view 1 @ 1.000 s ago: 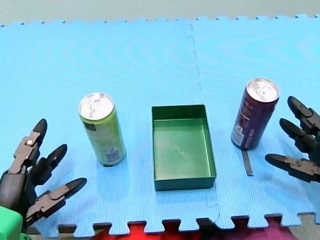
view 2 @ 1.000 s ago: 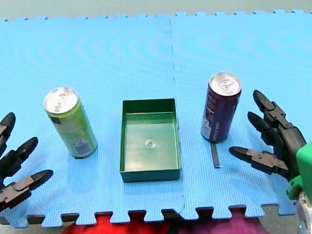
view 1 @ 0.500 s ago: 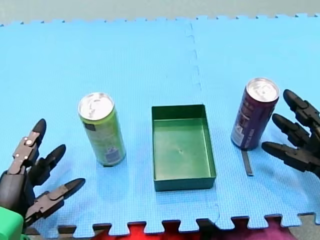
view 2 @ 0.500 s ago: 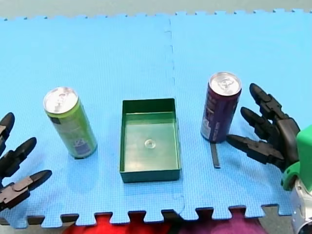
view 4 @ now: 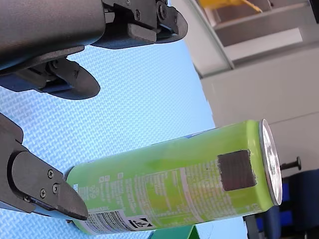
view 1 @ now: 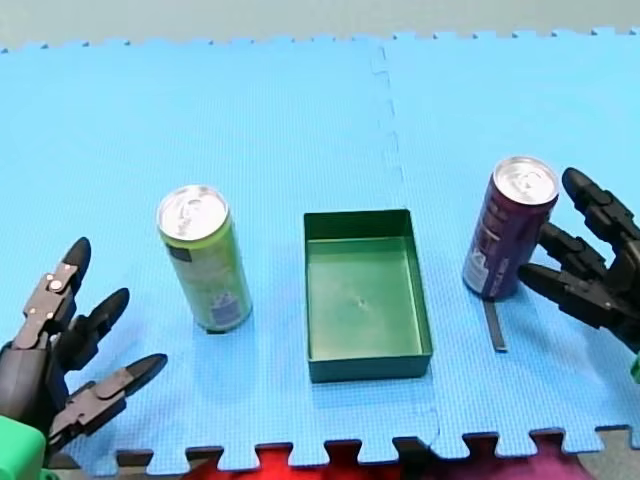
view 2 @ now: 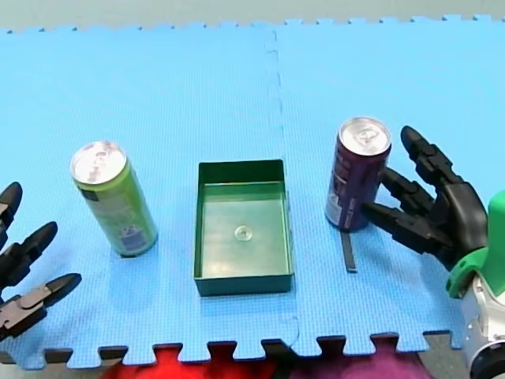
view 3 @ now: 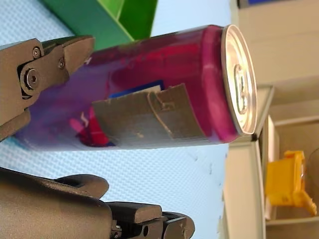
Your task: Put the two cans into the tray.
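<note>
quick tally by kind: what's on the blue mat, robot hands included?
Cans: 2, green can and purple can, both upright outside the tray.
Tray: 1, green tray, between the cans.
Grey strip: 1, lying by the purple can.
Robot hands: 2, holding nothing: left hand near the green can, right hand beside the purple can.
Total: 6

Surface: blue interlocking foam mat (view 1: 250, 110), one tile seam (view 1: 392, 140) running front to back. On it, left to right: upright lime-green aluminium drink can (view 1: 205, 262); open dark-green rectangular plastic tray (view 1: 368, 366); upright purple aluminium drink can (view 1: 508, 232). Thin grey flat strip (view 1: 494, 326) lies at the purple can's base, near side.
</note>
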